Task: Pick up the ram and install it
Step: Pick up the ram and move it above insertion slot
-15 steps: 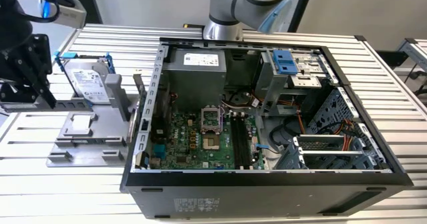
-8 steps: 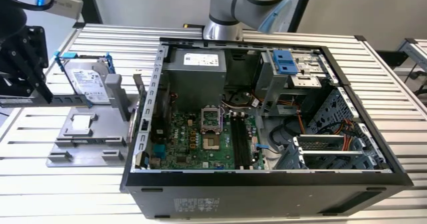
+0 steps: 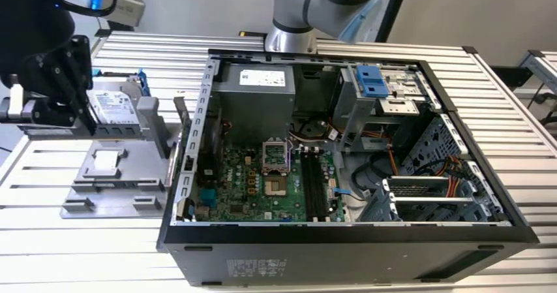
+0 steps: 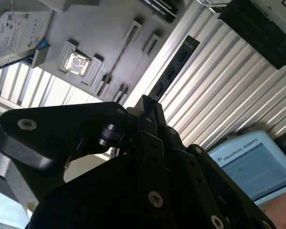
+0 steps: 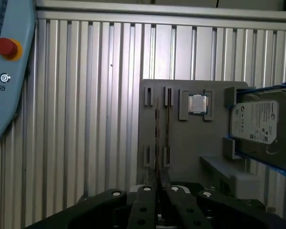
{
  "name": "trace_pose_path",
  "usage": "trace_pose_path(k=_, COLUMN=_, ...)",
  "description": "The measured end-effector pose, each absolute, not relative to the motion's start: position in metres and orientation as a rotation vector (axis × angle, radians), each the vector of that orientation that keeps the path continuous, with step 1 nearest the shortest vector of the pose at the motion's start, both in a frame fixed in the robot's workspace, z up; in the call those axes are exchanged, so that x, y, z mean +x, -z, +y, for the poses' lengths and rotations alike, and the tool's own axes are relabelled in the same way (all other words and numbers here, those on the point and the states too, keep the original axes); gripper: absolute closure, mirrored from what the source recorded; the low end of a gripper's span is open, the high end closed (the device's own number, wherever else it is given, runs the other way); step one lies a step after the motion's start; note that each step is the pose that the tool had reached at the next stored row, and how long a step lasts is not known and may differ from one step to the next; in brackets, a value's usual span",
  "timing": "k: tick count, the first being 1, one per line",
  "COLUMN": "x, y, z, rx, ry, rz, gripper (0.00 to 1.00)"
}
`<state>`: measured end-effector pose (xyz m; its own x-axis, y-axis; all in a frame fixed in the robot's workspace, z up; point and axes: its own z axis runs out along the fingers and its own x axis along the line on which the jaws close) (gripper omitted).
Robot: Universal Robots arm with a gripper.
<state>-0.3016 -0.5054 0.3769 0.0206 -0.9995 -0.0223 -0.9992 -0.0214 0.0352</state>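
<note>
Pickup step, seemingly complete: fingers (image 5: 145, 202) clamped on ram (image 4: 175, 64), held above gray tray (image 5: 190, 143) on ribbed surface (image 5: 86, 119). Likely needed for install: carry across, careful alignment over black memory slots (image 3: 314, 182) inside open computer case (image 3: 348, 257), then firm press.

Open PC case (image 3: 348, 241) w/ green mobo (image 3: 252, 182) on slatted table (image 3: 52, 260); HDD (image 3: 113, 107) + CPU chip (image 5: 197, 103) on grey fixture (image 3: 113, 192)

The black claw (image 4: 150, 107) hangs over a grey holder tray (image 4: 100, 28).
</note>
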Motion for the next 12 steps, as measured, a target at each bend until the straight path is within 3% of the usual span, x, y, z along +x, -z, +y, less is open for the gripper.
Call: trace_pose_path(k=12, x=-0.247, y=-0.377, z=-0.505, rx=2.229, ry=0.082, rz=-2.183, gripper=1.00)
